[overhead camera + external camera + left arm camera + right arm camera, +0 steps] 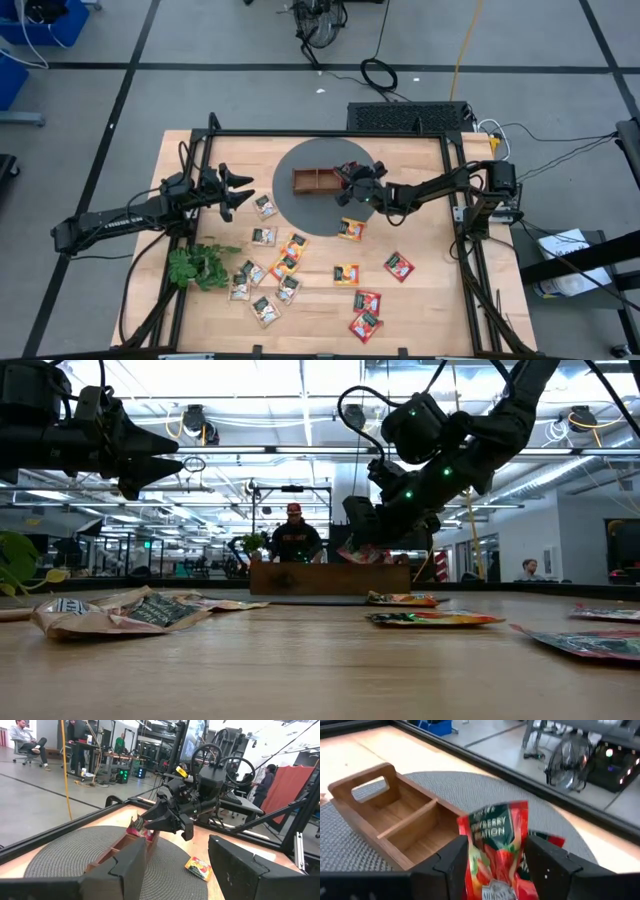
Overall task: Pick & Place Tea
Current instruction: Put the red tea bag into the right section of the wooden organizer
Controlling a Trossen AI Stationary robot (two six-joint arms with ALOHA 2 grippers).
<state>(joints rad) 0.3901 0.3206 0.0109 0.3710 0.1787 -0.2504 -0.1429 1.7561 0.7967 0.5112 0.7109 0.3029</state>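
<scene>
A brown wooden tray (312, 181) stands on a round grey mat (300, 158). My right gripper (497, 865) hangs over the tray's right end with its fingers apart. A red tea sachet (495, 847) stands upright between them, its printed face toward the wrist camera. A second red sachet (551, 841) lies behind it. Many more tea sachets lie flat on the table, such as an orange-yellow one (351, 229) and a red one (399, 266). My left gripper (240, 192) waits open at the left, above the table, pointing level at the tray. My right gripper has a finger on each side of the red sachet, at its two side edges (465, 855). Whether the fingers touch it, I cannot tell. The sachet stands upright over the tray's right end, its lower part hidden below the picture's edge.
A green plant sprig (195, 265) lies at the near left of the table. Loose sachets cover the near half from left (264, 236) to right (366, 318). A dark frame (330, 134) rims the table. A person (294, 540) shows in the room beyond.
</scene>
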